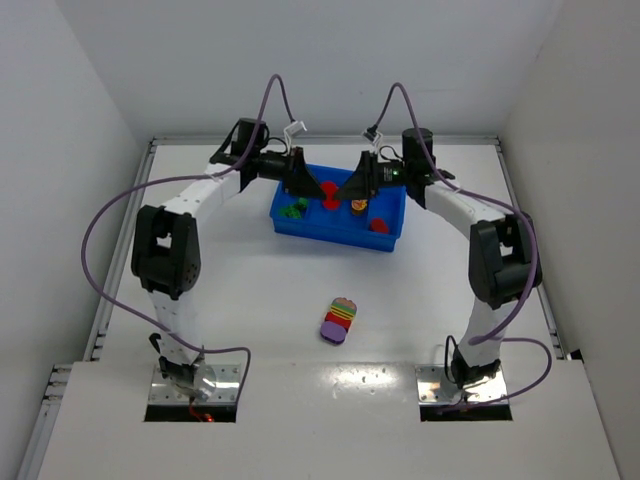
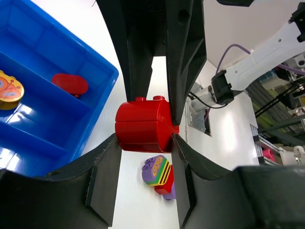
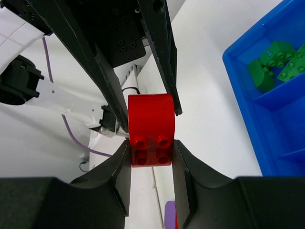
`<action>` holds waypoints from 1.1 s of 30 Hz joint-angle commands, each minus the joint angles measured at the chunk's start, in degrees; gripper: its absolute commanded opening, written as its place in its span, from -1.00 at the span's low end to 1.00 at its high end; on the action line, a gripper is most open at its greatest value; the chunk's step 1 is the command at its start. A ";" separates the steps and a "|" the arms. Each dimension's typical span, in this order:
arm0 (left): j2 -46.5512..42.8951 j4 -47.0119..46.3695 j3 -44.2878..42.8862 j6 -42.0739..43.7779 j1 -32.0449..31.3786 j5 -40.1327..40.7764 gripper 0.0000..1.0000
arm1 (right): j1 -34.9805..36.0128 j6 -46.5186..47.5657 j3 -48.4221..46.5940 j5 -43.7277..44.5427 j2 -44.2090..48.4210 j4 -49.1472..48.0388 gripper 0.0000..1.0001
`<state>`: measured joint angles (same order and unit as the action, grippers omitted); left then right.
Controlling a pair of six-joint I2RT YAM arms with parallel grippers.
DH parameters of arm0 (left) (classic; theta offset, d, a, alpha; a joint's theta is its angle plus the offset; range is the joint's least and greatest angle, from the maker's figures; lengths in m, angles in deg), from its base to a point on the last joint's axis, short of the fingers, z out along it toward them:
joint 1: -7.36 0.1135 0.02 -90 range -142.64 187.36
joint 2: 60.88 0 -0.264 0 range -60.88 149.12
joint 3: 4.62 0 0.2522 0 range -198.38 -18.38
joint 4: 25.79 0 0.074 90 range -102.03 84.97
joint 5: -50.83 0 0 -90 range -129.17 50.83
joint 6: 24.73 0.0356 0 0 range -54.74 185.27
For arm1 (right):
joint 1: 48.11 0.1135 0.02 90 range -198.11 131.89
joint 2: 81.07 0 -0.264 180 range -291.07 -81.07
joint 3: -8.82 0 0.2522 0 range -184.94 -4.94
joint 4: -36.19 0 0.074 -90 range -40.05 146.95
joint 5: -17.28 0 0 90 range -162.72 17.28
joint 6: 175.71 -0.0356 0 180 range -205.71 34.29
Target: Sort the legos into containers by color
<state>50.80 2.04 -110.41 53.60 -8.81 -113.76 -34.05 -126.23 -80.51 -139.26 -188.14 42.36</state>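
Two glossy red legos stuck together, rounded on one side, studded on another and crossed by a seam, are being pinched from opposite ends by the jaws of the left arm (image 1: 165,250) and of the right arm (image 1: 500,262). They are being held in the air over the bright-blue tray (image 1: 335,236). Green legos (image 1: 293,208) are being held in the tray's leftmost compartment and an orange piece (image 1: 358,206) and a flat red piece (image 1: 378,225) in the two rightmost, while a striped purple, green, orange and red clump (image 1: 340,320) is being borne by the white surface (image 1: 250,300), well apart from the tray.
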 commanded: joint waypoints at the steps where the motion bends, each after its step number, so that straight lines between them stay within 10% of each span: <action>1: -2.07 -1.32 1.58 1.64 -0.45 0.22 -0.61 | -0.71 0.35 -3.71 2.29 -0.42 -1.46 -0.92; 17: -19.12 5.01 21.18 13.85 5.44 14.72 -0.66 | -12.04 9.20 -7.05 8.44 0.72 8.54 -0.92; 22: -26.58 5.01 22.33 15.88 2.82 32.28 -0.66 | -10.65 27.39 -8.45 31.92 1.85 26.63 -0.96; 33: -30.03 -3.33 22.33 16.41 -6.77 59.99 -0.53 | -5.19 32.68 -2.66 58.54 3.71 28.51 -0.91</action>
<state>21.86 2.96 -87.94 69.19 -13.22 -62.39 -41.39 -97.64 -84.05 -89.65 -187.55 70.36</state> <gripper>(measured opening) 0.429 0.342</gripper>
